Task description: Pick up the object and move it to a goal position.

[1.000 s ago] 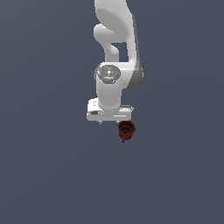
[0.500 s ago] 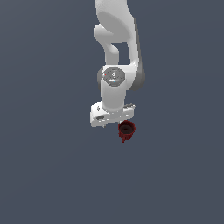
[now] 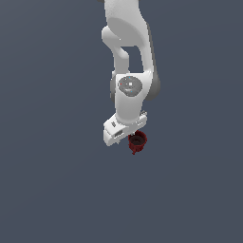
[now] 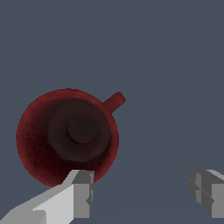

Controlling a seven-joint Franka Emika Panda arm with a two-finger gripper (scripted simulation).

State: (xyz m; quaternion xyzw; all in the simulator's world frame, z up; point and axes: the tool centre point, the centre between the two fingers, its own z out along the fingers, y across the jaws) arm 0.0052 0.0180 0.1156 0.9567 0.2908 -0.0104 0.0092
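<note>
Red mug: the mug (image 4: 68,138) sits upright on the grey floor (image 3: 52,190), not lifted.
Change: over the last second I see the wrist turn and tilt; the mug has not moved.
Meaning: I judge I am lining up the grasp.
Pincer: the gripper (image 4: 142,192) is spread wide, holding nothing; one finger (image 4: 81,192) overlaps the rim.
Count: one mug, one arm (image 3: 130,57), two fingers.

Lighting is even and diffuse in both views; the grey background is flat and uniform, with no cast shadows. The white arm (image 3: 129,71) shows soft shading, brighter on its upper surfaces. No glare or lens distortion. Edges appear pixelated. The mug (image 4: 68,136) interior renders dark, its rim dimly lit.
</note>
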